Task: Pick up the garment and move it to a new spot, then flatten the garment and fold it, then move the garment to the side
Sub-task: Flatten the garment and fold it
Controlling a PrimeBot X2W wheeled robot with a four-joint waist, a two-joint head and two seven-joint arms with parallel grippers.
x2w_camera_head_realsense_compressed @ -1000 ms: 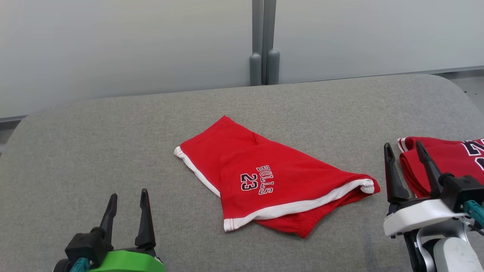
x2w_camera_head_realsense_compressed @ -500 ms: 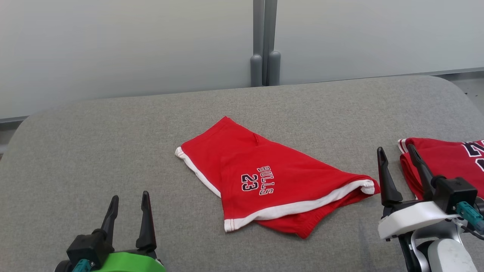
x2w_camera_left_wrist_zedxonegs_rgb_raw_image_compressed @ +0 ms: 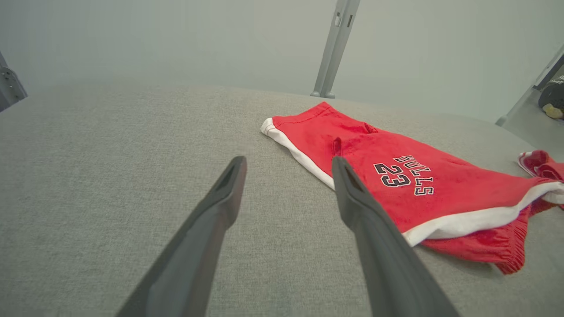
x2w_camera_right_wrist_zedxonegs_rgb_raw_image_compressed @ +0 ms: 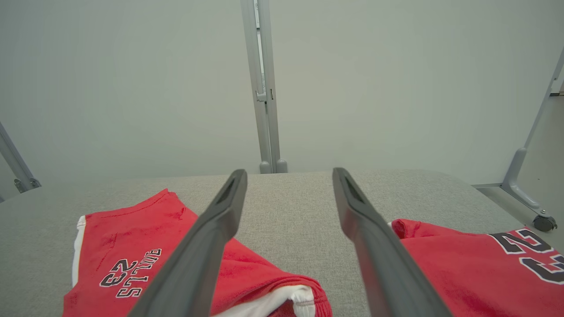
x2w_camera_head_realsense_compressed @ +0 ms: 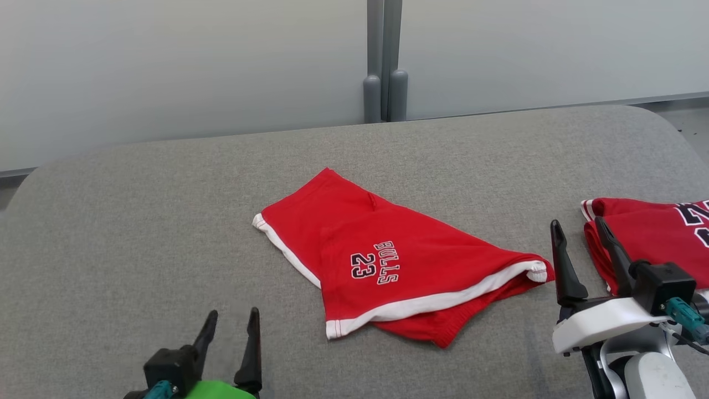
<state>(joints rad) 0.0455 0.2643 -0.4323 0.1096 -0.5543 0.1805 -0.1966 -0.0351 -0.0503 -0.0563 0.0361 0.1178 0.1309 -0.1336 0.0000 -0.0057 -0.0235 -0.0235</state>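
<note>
- Two red pieces of clothing lie on a grey fabric-covered table [x2w_camera_head_realsense_compressed: 138, 221], a small gap apart from each other.
- The red shorts [x2w_camera_head_realsense_compressed: 388, 260], trimmed in white, sit near the table's middle. They are doubled over, so a lower layer peeks out along the near edge. The black-and-white print "BULLS 23" reads sideways.
- A second red garment [x2w_camera_head_realsense_compressed: 653, 233] lies at the far right. It is cut off by the frame edge and partly hidden behind the right gripper [x2w_camera_head_realsense_compressed: 576, 223]. Only part of a large dark number shows, and what kind of garment it is is hard to tell.
- The left gripper [x2w_camera_head_realsense_compressed: 233, 313] is at the lower left, its fingers spread and empty. Its green body is cut off by the bottom edge.
- The right gripper's fingers are also spread and empty, pointing up in the gap between the two garments.
- A grey post [x2w_camera_head_realsense_compressed: 382, 61] splits the pale wall behind.
</note>
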